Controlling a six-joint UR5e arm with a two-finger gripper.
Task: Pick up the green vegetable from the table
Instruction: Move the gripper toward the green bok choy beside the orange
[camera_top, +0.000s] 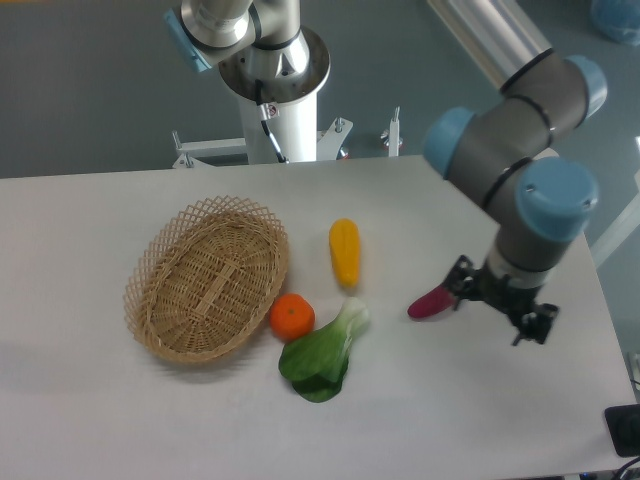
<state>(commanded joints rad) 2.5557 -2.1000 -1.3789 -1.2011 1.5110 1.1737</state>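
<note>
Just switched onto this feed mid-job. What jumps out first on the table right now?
The grey and blue robot arm dominates the right side, its black two-finger gripper hanging low by the purple-red elongated vegetable. Left of centre lies an empty oval wicker basket. At its right edge sits a round orange fruit, next to the leafy green vegetable with a pale stem, and a yellow elongated vegetable lies above them on the white table.

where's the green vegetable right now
The green vegetable lies on the table near the front centre of the camera view, just right of and below the orange, with the basket further left.
</note>
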